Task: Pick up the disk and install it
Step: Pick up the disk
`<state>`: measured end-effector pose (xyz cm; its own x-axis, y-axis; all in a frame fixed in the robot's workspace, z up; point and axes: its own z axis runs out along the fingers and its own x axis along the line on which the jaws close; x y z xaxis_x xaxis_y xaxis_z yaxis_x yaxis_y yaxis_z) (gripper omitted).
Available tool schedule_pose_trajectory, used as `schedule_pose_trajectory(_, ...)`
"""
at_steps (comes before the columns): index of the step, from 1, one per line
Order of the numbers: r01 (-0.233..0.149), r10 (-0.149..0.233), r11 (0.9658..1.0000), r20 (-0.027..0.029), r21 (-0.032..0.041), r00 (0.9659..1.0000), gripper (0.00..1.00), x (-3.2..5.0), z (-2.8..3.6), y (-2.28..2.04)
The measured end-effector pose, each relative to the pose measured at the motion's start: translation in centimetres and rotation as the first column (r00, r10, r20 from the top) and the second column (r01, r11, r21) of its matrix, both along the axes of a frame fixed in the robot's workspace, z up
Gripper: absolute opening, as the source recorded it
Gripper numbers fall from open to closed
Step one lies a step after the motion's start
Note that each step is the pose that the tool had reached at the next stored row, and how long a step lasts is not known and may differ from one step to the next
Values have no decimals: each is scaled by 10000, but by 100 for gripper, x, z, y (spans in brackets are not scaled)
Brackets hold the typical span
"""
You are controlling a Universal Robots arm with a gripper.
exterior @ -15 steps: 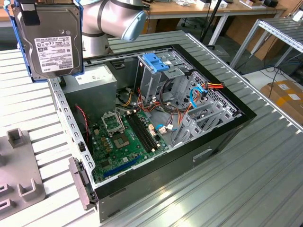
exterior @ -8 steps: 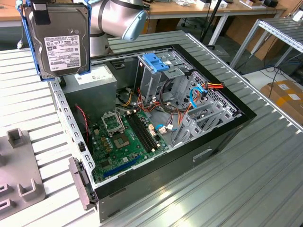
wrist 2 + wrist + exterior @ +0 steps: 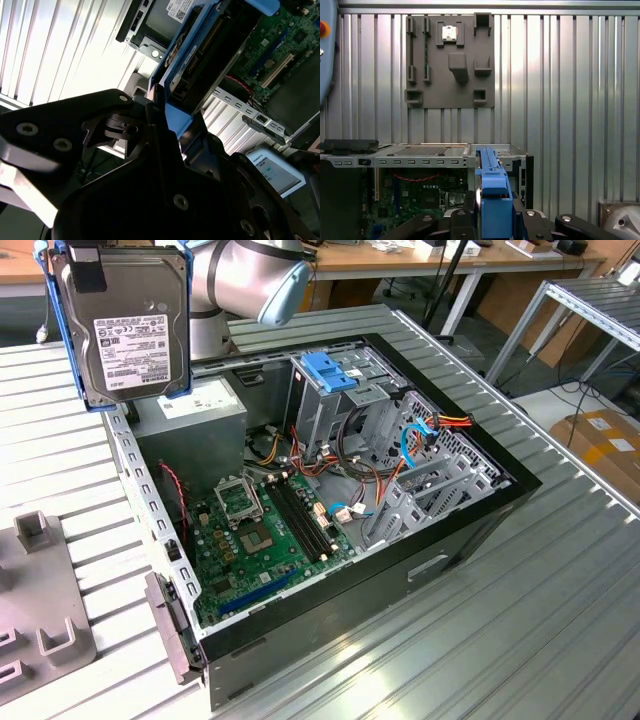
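Disk (image 3: 125,325) hangs upright in the upper left of the exterior view, by the open case (image 3: 330,610); the gripper (image 3: 492,212) is clamped tight on its blue carrier.

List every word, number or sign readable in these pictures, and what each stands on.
TOSHIBA on the disk label and ROBOTS on the touch screen's frame can be read.
Label on the disk: other print too small.
Sticker on the power supply: too small.
Markings on the motherboard: too small.
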<state>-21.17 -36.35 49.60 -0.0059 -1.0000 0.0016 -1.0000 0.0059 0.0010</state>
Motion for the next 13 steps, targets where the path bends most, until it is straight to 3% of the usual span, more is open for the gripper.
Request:
schedule_pose_trajectory(6,-2,2,10000,0,1,10000,37,93,0,0)
schedule_pose_trajectory(13,-2,2,10000,0,0,10000,37,366,0,0)
